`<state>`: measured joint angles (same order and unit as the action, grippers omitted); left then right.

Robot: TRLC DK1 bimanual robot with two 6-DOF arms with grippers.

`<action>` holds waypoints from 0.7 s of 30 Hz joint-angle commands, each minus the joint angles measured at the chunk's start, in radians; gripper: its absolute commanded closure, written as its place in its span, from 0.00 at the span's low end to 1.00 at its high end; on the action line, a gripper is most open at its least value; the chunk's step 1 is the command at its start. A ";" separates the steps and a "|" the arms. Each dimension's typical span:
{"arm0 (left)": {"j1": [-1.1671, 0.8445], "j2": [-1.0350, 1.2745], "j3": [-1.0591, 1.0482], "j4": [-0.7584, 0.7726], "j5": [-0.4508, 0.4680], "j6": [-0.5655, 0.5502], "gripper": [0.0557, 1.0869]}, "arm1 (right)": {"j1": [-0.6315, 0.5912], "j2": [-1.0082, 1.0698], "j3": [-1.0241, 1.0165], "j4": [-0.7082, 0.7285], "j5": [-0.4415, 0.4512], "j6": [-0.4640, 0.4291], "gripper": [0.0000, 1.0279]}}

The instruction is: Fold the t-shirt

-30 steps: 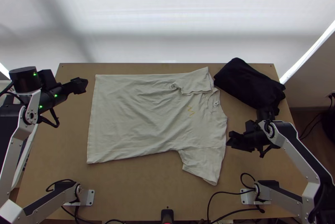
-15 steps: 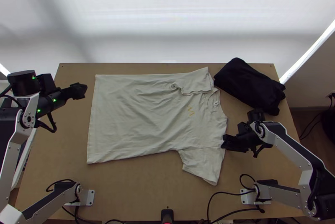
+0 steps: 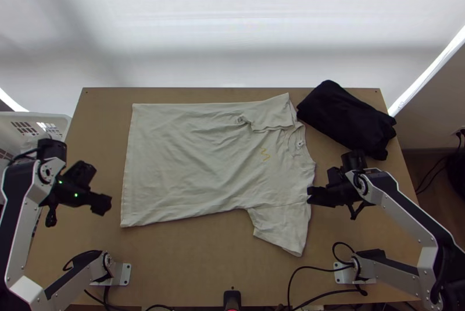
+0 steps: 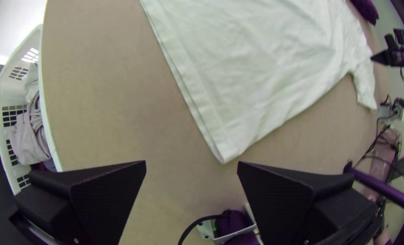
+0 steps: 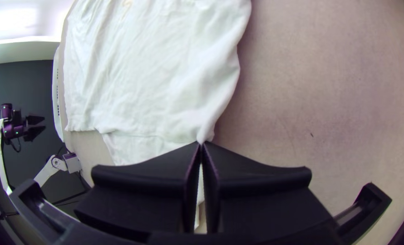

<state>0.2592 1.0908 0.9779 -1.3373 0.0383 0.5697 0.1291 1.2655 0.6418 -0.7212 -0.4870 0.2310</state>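
Top view: pale t-shirt (image 3: 203, 160) spread on the desk (image 3: 192, 264), hem towards the left arm, collar (image 3: 296, 136) towards the right. Far sleeve (image 3: 270, 112) laid inward over the body; near sleeve (image 3: 282, 227) sticking out. Dark cloth (image 3: 346, 119) beside the collar end.

Right gripper (image 5: 201, 143) clenched on a small pinch of shirt at the shoulder edge, by the near sleeve's seam. Left gripper (image 4: 191, 163) spread wide, holding nothing, just off the near hem corner (image 4: 224, 156).

Step in hand, my reading: a two-ended grip for turning the near side inward. To do well: left takes both layers at the hem corner, shallow, pads level with the desk; right keeps its pinch. Then lift low, carry both ends at one pace, enough tension to hold the edge straight. Risk: small shoulder pinch may slip, or an uneven pull skews the body. Lay down, smooth, then release.
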 commanded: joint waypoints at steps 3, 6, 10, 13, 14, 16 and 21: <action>-0.083 -0.062 -0.143 0.027 -0.083 0.105 0.06 | 0.004 -0.014 -0.004 0.009 -0.001 0.008 0.97; -0.143 -0.063 -0.189 0.023 -0.083 0.079 0.10 | 0.010 -0.014 0.001 0.012 0.004 0.019 0.97; -0.213 -0.029 -0.223 0.053 -0.081 0.004 0.10 | 0.012 -0.014 0.006 0.012 0.008 0.021 0.97; -0.264 0.008 -0.242 0.073 -0.069 -0.039 0.10 | 0.014 -0.014 0.006 0.012 0.013 0.024 0.97; -0.282 0.021 -0.248 0.075 -0.069 -0.054 0.10 | 0.014 -0.012 0.007 0.012 0.014 0.025 0.97; -0.305 0.037 -0.266 0.110 -0.069 -0.074 0.10 | 0.014 -0.012 0.007 0.016 0.018 0.025 0.97; -0.330 0.093 -0.272 0.147 -0.060 -0.102 0.14 | 0.018 -0.014 0.015 0.016 0.018 0.027 0.97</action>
<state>-0.0574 1.1442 0.7288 -1.1965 -0.0296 0.4961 0.1375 1.2579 0.6422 -0.7105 -0.4709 0.2382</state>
